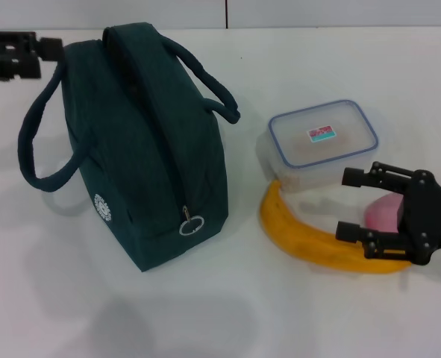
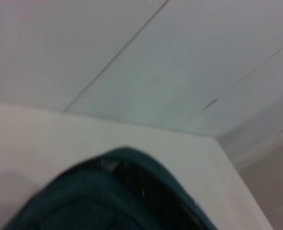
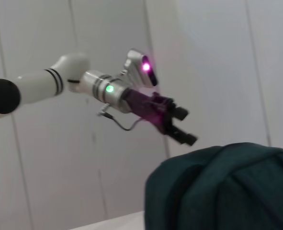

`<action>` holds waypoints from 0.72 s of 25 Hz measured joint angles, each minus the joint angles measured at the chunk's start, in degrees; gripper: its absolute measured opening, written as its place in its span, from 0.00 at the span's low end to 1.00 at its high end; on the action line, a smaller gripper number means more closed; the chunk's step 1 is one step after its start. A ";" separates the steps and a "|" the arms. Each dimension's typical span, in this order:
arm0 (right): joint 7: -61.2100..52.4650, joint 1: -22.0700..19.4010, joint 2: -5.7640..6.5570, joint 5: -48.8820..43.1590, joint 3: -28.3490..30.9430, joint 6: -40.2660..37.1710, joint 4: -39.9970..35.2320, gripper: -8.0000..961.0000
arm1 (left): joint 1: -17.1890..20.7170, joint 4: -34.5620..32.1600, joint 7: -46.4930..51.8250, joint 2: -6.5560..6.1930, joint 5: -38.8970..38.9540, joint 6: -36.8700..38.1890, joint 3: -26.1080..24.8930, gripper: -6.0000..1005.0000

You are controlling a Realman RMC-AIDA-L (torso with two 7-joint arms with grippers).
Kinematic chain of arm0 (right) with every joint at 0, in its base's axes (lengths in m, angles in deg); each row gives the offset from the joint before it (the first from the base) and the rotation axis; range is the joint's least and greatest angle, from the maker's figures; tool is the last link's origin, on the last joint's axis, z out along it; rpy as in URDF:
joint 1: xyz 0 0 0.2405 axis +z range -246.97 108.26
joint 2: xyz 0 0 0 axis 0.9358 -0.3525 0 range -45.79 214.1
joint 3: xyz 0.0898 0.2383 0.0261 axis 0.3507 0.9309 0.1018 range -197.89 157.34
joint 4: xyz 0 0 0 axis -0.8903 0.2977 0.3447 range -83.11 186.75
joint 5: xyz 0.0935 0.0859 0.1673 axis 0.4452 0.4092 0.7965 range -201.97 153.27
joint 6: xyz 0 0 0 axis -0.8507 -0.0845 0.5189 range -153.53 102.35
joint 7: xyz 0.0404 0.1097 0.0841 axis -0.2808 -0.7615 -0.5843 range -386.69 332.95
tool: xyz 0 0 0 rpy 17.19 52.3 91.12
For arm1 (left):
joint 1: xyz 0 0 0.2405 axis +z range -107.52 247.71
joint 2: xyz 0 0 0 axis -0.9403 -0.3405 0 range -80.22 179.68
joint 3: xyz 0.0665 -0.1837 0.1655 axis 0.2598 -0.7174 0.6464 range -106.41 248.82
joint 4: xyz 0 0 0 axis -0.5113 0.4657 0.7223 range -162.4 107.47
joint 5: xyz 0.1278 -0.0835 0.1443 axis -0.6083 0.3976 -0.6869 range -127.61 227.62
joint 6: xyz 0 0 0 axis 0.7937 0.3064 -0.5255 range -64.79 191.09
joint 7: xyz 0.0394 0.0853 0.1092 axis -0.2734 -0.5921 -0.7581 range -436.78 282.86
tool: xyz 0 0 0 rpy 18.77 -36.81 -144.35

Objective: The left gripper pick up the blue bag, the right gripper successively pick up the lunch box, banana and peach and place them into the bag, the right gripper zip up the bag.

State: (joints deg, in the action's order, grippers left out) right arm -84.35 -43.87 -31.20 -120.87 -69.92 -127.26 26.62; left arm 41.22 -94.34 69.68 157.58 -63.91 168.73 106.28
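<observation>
Bag (image 1: 149, 156) upright on bench (image 1: 280, 313), zipped, left gripper (image 1: 15, 56) near handle, fingers' state unclear, right gripper (image 1: 354, 205) fingers wide open, empty, over banana (image 1: 310, 242) beside lunch box (image 1: 323, 138)

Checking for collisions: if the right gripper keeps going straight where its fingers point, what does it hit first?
The right gripper points left, open. Its lower finger likely meets the banana first; the bag lies beyond. Height is unclear.

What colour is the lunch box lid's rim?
Blue, seen best on the lunch box in the head view.
</observation>
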 joint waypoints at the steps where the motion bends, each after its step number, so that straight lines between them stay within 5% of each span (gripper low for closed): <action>1: 0.00 -0.06 0.00 0.16 0.00 0.15 0.00 0.83 | -0.55 -0.91 2.33 -0.01 -1.15 0.76 0.43 0.80; 18: 0.49 -0.56 0.04 2.36 0.08 2.05 -0.08 0.83 | -5.57 4.70 9.18 0.70 -5.98 0.68 7.33 0.77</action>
State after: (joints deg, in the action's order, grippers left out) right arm -83.86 -44.43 -31.15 -118.51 -69.84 -125.21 26.54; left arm 35.65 -89.64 78.87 158.27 -69.89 169.41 113.61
